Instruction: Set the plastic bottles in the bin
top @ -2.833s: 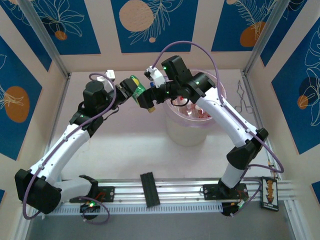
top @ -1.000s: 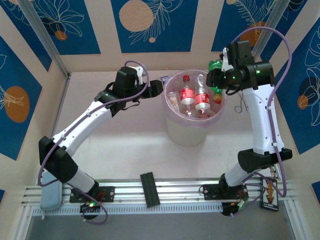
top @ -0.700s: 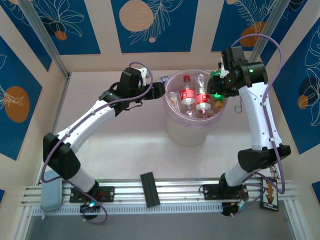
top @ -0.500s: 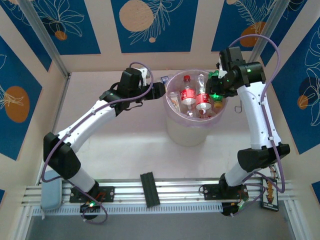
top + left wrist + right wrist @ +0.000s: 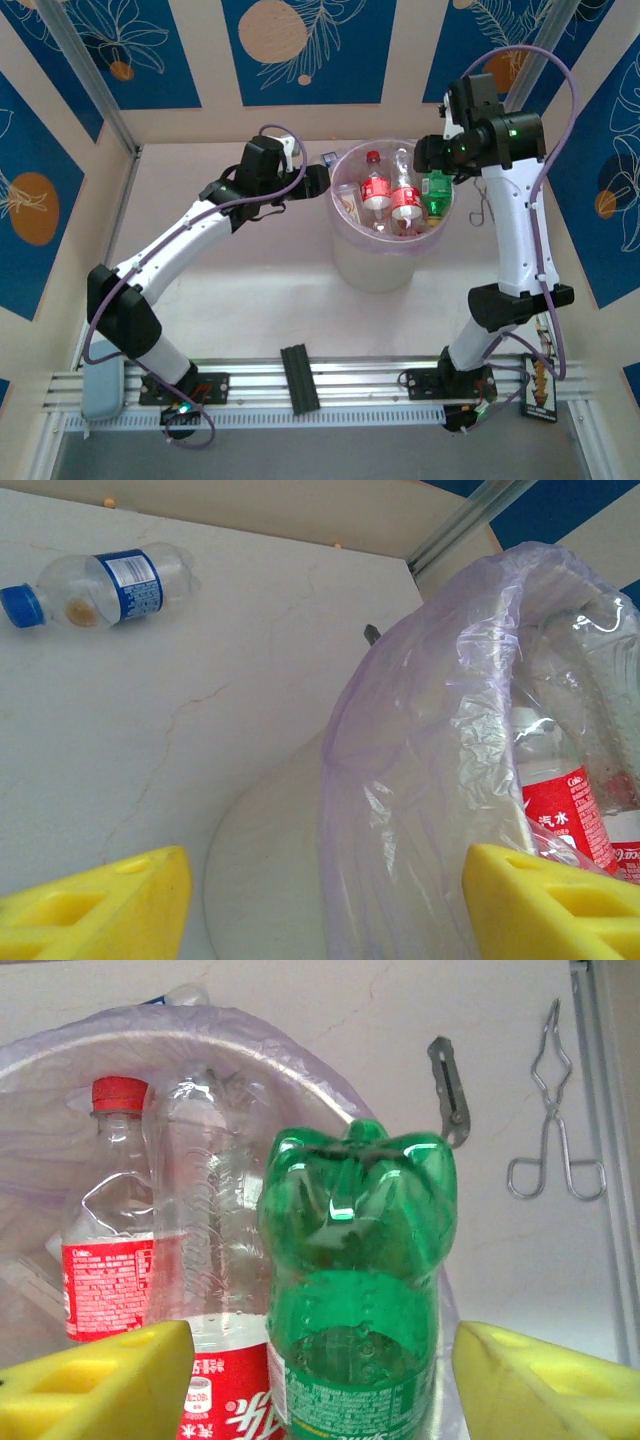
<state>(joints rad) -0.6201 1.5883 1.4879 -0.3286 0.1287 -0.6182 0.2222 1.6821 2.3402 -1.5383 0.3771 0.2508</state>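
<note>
My right gripper has just let go: its fingers stand apart, and the green bottle now sits in the bin, on its right side. My left gripper is open and empty. One blue-capped bottle waits on the table, just left of the bin.

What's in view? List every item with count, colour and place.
bin: one, cream with lilac bag, far centre of table
green bottle: one, green, in bin, right side
red-label bottles: two seen, clear, in bin
blue-label bottle: one, clear, blue cap, lying on table left of bin
tongs: one, silver, table right of bin
left claw: one, yellow fingers, open beside bin
right claw: one, yellow fingers, open over green bottle
</note>
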